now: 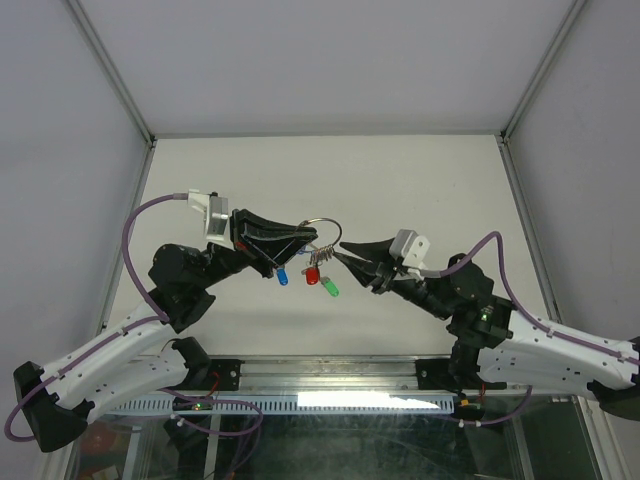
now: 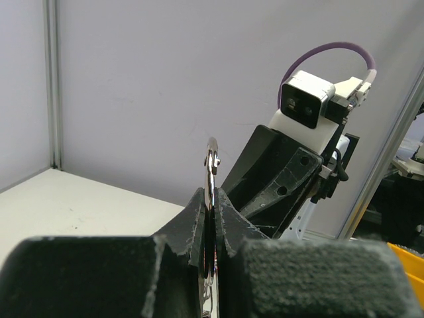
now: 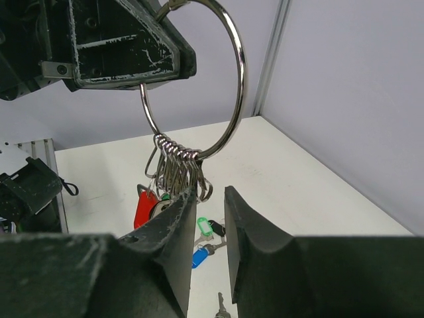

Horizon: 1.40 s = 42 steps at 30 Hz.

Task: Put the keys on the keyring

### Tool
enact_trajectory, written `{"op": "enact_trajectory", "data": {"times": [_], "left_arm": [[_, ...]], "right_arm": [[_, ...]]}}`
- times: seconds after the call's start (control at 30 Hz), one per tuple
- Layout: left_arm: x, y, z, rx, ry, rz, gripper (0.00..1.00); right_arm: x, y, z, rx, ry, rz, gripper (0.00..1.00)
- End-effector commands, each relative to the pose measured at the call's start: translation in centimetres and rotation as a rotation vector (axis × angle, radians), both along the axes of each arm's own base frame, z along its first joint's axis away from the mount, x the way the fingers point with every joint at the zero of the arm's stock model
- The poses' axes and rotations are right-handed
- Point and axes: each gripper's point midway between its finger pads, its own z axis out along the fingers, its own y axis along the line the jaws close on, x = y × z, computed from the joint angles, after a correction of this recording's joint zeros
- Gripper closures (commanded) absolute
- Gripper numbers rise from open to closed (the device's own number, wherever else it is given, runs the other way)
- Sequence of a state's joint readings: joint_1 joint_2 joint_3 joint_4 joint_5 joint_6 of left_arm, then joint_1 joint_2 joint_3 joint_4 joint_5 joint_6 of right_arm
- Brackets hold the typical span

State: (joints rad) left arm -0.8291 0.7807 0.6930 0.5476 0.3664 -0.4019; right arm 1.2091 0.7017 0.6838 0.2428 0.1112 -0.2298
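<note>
My left gripper (image 1: 305,238) is raised above the table and shut on the keyring (image 1: 322,227), a thin silver ring standing edge-on between its jaws (image 2: 211,162). In the right wrist view the keyring (image 3: 238,66) hangs from the left gripper's fingers (image 3: 126,40), with a bunch of wire clips (image 3: 179,165) and a red-capped key (image 3: 144,207) at its bottom. My right gripper (image 3: 211,192) is open just under those clips, its left fingertip against them and nothing between the fingers. Green (image 3: 204,226), black (image 3: 217,228) and blue (image 3: 199,257) capped keys hang below.
White walls with aluminium posts (image 1: 125,95) enclose the white table (image 1: 420,180) on three sides. A bare silver key (image 3: 220,306) hangs from the keyring. The right arm's wrist camera (image 2: 306,99) faces the left one at close range.
</note>
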Motion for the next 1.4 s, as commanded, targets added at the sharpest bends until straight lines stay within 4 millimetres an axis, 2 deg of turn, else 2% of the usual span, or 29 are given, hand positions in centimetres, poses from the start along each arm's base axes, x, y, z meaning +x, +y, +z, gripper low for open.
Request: {"op": "enact_trajectory", "data": {"times": [0.0,0.8,0.97,1.1,1.37], "left_arm": [[-0.3,1.2,2.8,-0.075,-0.059,0.027,1.00],[-0.1,1.1,2.5,-0.073,-0.054,0.034,1.00],[-0.1,1.1,2.5,-0.073,-0.053,0.033,1.00],[0.0,1.1,2.4,-0.072,-0.051,0.034,1.00],[-0.1,1.1,2.4,-0.071,-0.051,0.035,1.00]], "right_arm": [[0.4,-0.6,3.4,0.090,-0.034,-0.039,0.74],[0.7,0.4,4.2,0.138,-0.042,-0.034,0.69],[0.8,0.3,4.2,0.144,-0.040,-0.043,0.72],[1.0,-0.3,4.4,0.158,-0.042,-0.065,0.78],[1.2,-1.0,4.7,0.160,-0.050,-0.090,0.77]]}}
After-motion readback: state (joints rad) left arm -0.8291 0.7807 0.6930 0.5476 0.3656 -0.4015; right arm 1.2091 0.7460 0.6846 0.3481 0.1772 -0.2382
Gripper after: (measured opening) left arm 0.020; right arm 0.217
